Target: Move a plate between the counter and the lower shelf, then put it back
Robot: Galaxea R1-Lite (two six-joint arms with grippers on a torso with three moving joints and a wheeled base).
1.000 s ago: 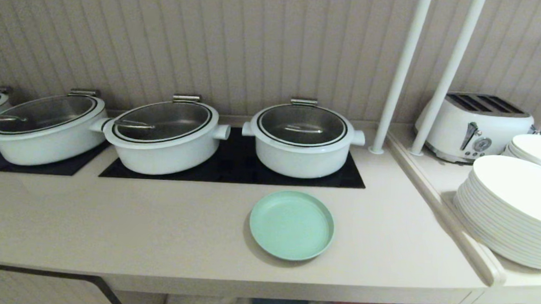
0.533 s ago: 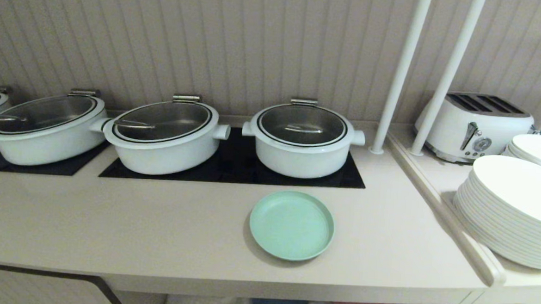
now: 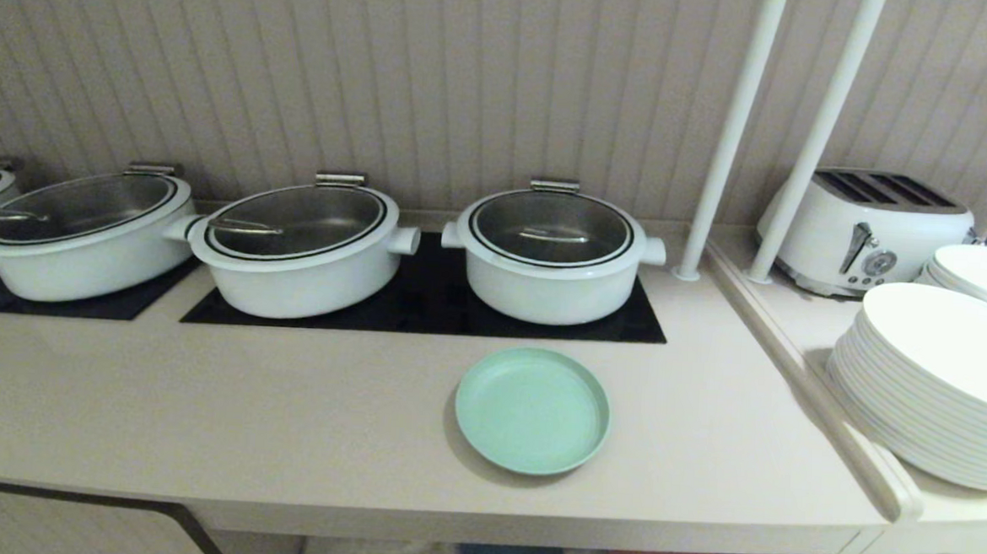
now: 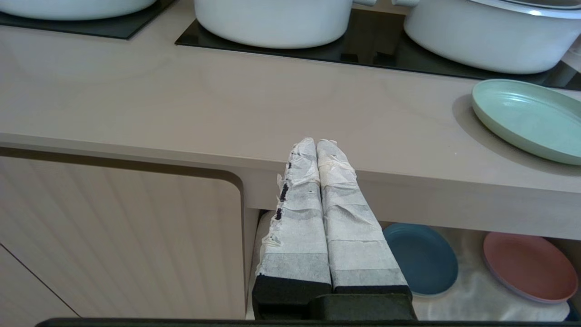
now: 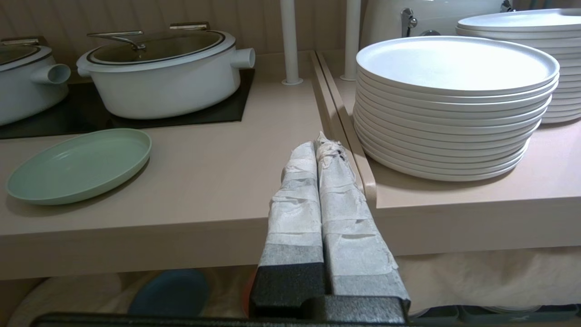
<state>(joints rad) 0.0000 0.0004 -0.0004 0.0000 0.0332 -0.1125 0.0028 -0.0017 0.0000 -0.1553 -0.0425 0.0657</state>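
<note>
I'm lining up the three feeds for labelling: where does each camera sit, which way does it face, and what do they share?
Head view: high, looking forward and down at the counter, white pots and plate; no arm shows.
Left wrist view: behind the left gripper, before the counter's front edge; fingers shut, lower shelf below.
Right wrist view: behind the right gripper, facing the counter's right end and stack of white plates; fingers shut.
Shared: all three show the mint-green plate on the counter.
</note>
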